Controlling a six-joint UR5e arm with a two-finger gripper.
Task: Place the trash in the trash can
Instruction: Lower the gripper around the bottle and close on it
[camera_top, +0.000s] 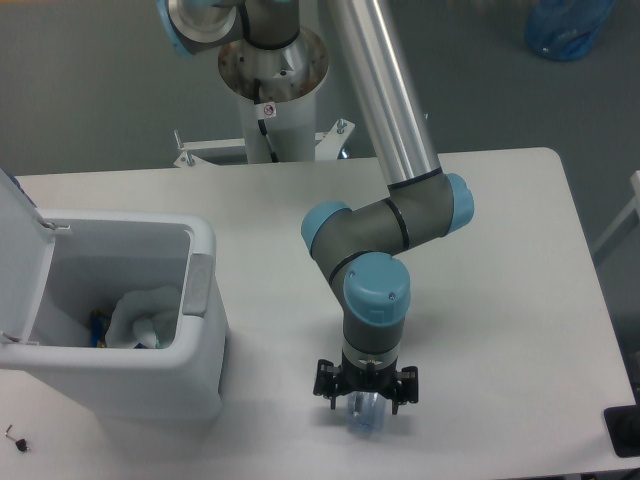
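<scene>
A white desk (500, 250) stands on grey floor. Near its front edge the end effector (365, 392) points straight down over the crushed plastic bottle (366, 416); its fingers bracket the bottle's upper end, but whether they actually clamp it I cannot tell. The open trash can (200, 300), tissue (140, 315) already inside, sits well apart to the left. A shallow, off-centre grip could let the slick bottle slip or swing loose in transit.
</scene>
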